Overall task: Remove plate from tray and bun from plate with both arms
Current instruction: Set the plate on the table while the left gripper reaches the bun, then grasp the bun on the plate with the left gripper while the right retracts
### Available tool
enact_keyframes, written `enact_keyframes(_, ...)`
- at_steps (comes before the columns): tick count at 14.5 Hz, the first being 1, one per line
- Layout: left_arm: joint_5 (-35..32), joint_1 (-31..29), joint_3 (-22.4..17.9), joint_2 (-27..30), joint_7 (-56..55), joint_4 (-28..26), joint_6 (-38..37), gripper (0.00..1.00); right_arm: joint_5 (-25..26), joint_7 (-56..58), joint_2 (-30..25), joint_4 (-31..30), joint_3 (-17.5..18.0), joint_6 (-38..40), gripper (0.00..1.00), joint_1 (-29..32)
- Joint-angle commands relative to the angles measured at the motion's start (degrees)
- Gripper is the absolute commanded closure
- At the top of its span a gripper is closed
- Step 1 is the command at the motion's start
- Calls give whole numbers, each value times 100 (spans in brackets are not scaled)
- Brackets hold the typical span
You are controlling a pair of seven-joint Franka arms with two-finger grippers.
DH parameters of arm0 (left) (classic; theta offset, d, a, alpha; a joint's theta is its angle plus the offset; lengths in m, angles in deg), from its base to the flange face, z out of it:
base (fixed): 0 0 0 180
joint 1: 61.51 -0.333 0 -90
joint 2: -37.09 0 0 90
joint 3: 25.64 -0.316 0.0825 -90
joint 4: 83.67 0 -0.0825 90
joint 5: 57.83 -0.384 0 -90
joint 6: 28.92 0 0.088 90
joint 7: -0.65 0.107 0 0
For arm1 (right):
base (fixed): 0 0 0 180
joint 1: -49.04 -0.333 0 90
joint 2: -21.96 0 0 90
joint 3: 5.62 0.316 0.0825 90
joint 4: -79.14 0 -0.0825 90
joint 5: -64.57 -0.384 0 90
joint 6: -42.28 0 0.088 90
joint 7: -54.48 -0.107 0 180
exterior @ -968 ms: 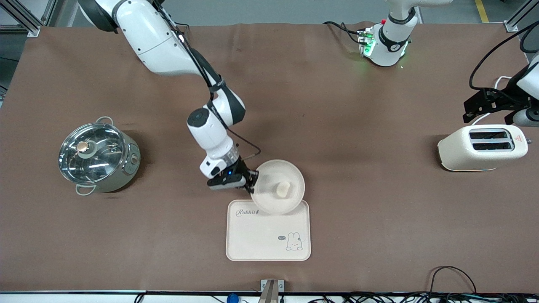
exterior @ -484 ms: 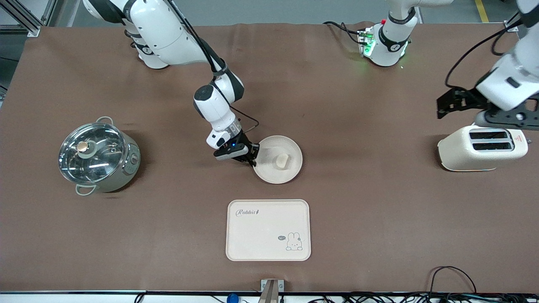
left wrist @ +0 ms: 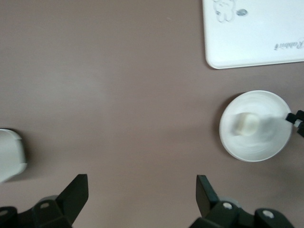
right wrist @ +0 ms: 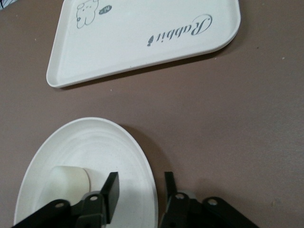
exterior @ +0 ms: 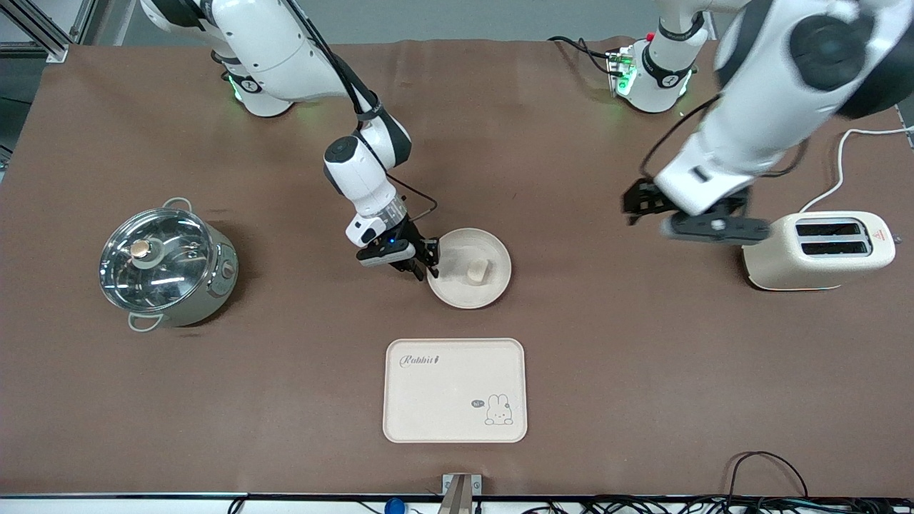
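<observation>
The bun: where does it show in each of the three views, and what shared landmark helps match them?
Front view: the bun lies on the plate, farther from the camera than the tray.
Left wrist view: it lies on the plate, with the tray's corner above it in the picture.
Right wrist view: it sits low in the picture on the plate, partly hidden by the right gripper, whose fingers straddle the rim.
Shared landmark: the tray with its rabbit drawing.

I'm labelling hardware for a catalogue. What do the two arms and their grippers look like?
Both arms are glossy white jointed shells with black joint bands; thin black cables run along them. The bases glow green. The right gripper is black, with a small blue light on its mount. The left gripper is black too, with flat black fingers.
</observation>
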State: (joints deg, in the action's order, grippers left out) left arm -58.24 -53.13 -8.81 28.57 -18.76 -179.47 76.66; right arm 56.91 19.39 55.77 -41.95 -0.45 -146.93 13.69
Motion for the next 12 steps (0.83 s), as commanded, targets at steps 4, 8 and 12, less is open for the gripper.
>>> enact_keyframes(4,-230,620,391,-1562,-1018,79,2164,0,19,-113,-1647,15,-69,2604,0,597)
enact_keyframes(8,-1222,1069,400,-2451,-2135,97,3371,0,45,799,-2851,409,-69,5132,0,1466)
enact_keyframes(12,-1882,1323,400,-3067,-2829,79,4172,0,45,1977,-3302,1584,-69,7708,0,2714)
